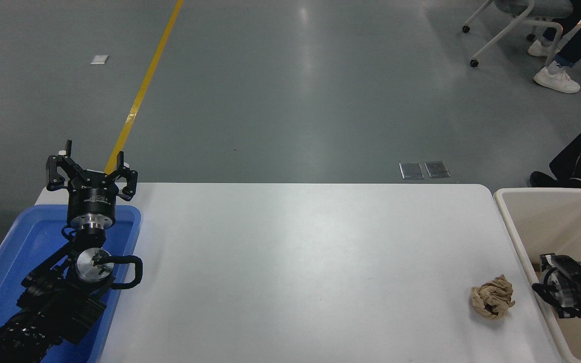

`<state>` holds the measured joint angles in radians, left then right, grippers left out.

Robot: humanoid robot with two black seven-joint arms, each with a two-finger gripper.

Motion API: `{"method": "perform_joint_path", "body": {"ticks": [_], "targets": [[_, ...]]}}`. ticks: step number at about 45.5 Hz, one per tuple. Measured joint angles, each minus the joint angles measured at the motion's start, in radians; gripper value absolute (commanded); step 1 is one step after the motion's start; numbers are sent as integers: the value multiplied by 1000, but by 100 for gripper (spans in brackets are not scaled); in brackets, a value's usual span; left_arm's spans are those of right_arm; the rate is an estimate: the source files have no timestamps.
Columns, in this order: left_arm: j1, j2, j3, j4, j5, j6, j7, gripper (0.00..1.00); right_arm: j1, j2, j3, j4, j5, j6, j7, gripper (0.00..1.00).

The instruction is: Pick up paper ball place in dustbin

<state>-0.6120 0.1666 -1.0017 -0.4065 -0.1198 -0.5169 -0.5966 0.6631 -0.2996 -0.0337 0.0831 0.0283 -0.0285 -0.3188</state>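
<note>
- Entering from the right edge, lower right of frame, the right gripper sits over the dustbin, near the bin's left wall; only part of it shows, can't tell if fingers are apart or together, and nothing seen in it.
- Paper ball: tan, crumpled, lying on the white table in the lower right, just left of the bin's rim & near the right gripper, not touching either.
- Dustbin: cream, deep, at the table's right end, running off the right edge of the frame; inside looks bare where visible.
- Left gripper: center-left of frame, pointing up/away, fingers spread apart, holding nothing. Its arm comes up from the lower left corner over the blue tray.
- Blue tray: shallow, at the table's left end, lower left.
- Beyond the table, grey floor w/ a yellow line running diagonally, upper left.
- Upper right: a person's legs & white shoes beside a white chair base.
</note>
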Motion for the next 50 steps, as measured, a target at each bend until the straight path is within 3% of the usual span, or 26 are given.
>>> {"method": "perform_joint_path", "body": {"ticks": [50], "targets": [[0,1,0,0,-1,0,-1,99,13,-27,-9,0,-2,3,1,0]]}}
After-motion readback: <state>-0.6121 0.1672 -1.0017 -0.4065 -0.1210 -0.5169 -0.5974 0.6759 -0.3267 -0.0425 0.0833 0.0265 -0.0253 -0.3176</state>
